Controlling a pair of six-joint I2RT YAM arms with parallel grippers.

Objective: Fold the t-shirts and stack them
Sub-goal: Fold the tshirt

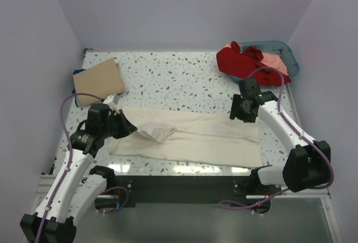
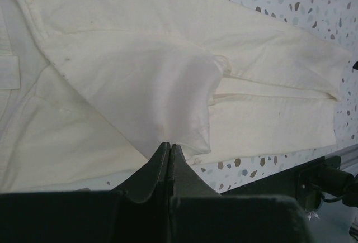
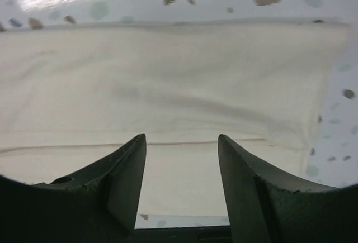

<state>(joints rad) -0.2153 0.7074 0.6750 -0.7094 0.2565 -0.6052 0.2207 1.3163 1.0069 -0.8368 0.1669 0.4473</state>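
Top external view: the cream t-shirt (image 1: 196, 137) lies as a long folded band across the lower middle of the frame. It is smooth but for a raised flap left of centre, and that flap is pinched in the closed left tool (image 1: 127, 127). The right tool (image 1: 241, 112) stands over the band's right end, jaws apart and empty. A folded tan t-shirt (image 1: 99, 81) sits upper left. At upper right, a red t-shirt (image 1: 243, 61) spills from the teal basket (image 1: 291, 58) onto the speckled worktop (image 1: 179, 75).

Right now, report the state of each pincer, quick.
Left pincer: shut, pinching a fold of the cream t-shirt.
Right pincer: open just above the same shirt, holding nothing.
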